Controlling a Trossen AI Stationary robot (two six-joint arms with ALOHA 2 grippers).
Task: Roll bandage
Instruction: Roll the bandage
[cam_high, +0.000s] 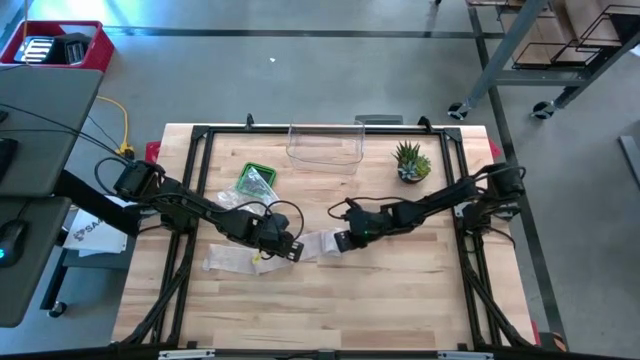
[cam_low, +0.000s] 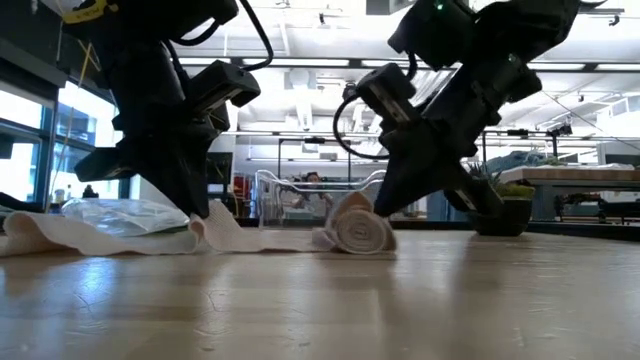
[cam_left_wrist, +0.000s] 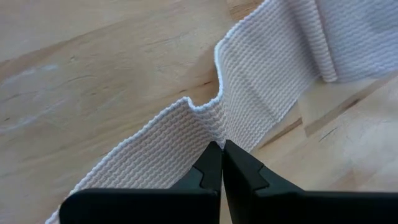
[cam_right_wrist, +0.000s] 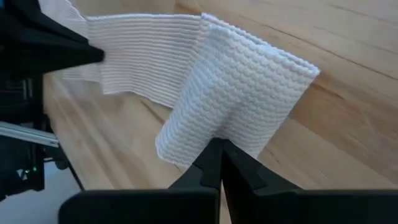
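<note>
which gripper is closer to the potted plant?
Right. The right gripper sits at the bandage roll, diagonally in front of the potted plant. The left gripper pinches the flat bandage strip, farther away.

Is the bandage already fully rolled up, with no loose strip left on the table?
No: in the low view only a small roll sits at the right end effector, while a long flat strip of bandage trails across the table.

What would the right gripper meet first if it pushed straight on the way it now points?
Probably the rolled end of the bandage: the right gripper, jaws shut, already sits at the roll's edge, with the wooden table just beyond.
</note>
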